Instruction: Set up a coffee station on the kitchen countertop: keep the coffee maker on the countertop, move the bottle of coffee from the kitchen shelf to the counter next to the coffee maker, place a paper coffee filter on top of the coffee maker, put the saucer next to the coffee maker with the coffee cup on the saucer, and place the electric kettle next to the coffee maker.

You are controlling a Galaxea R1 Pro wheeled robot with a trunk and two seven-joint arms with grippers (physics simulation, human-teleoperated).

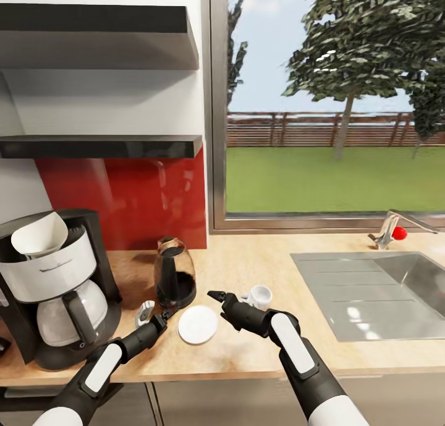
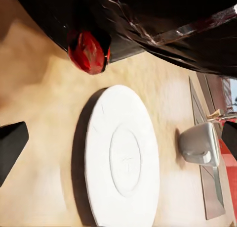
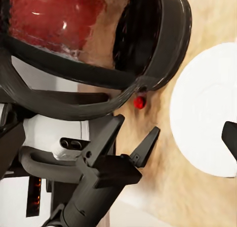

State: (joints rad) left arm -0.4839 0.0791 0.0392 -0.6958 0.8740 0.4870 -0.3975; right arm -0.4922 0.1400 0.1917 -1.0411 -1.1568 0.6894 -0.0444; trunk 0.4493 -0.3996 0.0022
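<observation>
Coffee maker (image 1: 59, 287) sits at the counter's (image 1: 259, 352) 9 o'clock side, with the filter (image 1: 40, 234) already on top. The kettle (image 1: 174, 274) stands just beside it at its 3 o'clock. The saucer (image 1: 198, 324) lies flat on the counter, near the kettle at its 5 o'clock, bare. The cup (image 1: 259, 296) stands upright at the saucer's 2 o'clock, apart from it, not on it. I see no coffee bottle on the counter.

My left gripper (image 1: 162, 319) is low over the counter, just beside the saucer's 9 o'clock edge, fingers spread, holding nothing. My right gripper (image 1: 213, 297) hangs between saucer and cup, empty; its jaws are spread wide.

Step in hand, I'd say: cup onto saucer. Next move calls for turning my right gripper toward the cup at its 3 o'clock, keeping it open wide enough for the rim or handle, gripping, lifting, then lowering it on the saucer's centre well without nudging the saucer.
</observation>
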